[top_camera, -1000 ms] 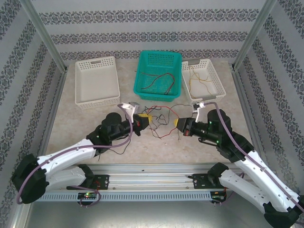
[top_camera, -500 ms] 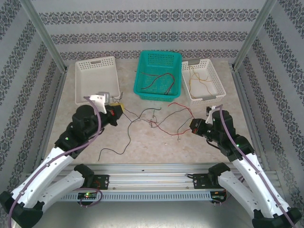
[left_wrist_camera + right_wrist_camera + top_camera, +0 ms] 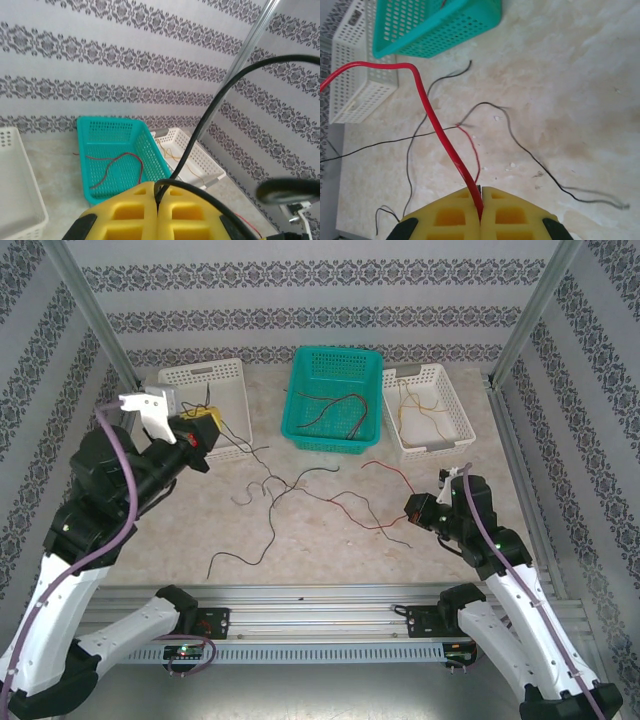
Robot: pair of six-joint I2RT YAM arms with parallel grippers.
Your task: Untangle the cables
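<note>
**Inspector:** Baskets counted?

**Assistant:** Three. Two were white, the left white basket (image 3: 190, 373) and the right white basket (image 3: 462, 415), and one was a teal basket (image 3: 335, 352).

**Inspector:** Arms and grippers?

**Assistant:** Two arms, the left arm (image 3: 100, 480) and the right arm (image 3: 490, 540). Two grippers, the left gripper (image 3: 205, 423) and the right gripper (image 3: 410, 508).

**Inspector:** Cables between fingers?

**Assistant:** Two were noted: one black cable (image 3: 205, 120) and one red cable (image 3: 437, 127). The loose cables (image 3: 285, 487) on the table (image 3: 330, 550) and in the baskets overlapped, so no exact count was possible.

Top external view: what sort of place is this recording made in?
Probably a purpose-built robot test cell, not a real room: wallpapered panels on aluminium posts, two arms bolted to a rail, and three sorting baskets on the table.
</note>
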